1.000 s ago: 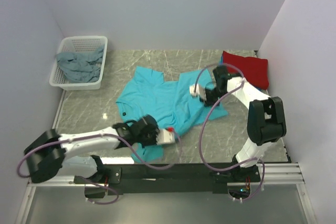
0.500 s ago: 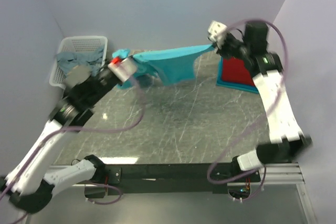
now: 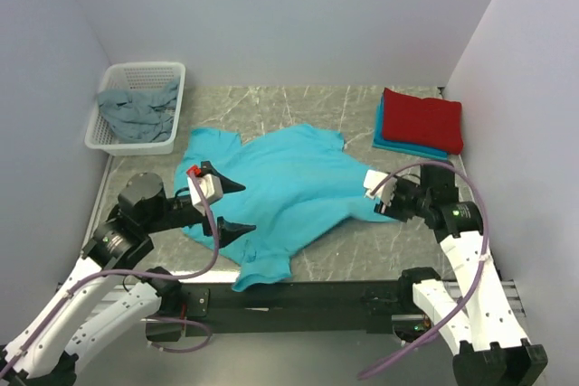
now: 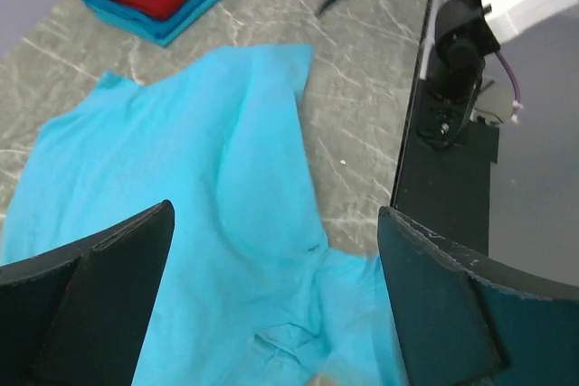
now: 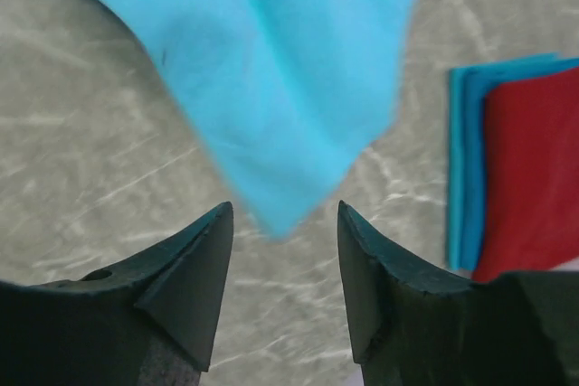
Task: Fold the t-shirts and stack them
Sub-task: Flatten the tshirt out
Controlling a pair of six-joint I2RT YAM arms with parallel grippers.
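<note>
Jaws on the left gripper and right gripper stand apart, holding nothing. The turquoise t-shirt lies rumpled mid-frame. Folding it unsmoothed would probably trap creases and skew the fold.

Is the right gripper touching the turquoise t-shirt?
Apart. The right wrist view shows the right gripper open, bare table between its fingers and the corner of the turquoise t-shirt.

Bright, even light with soft shadows; the right fingers seem slightly out of focus.
</note>
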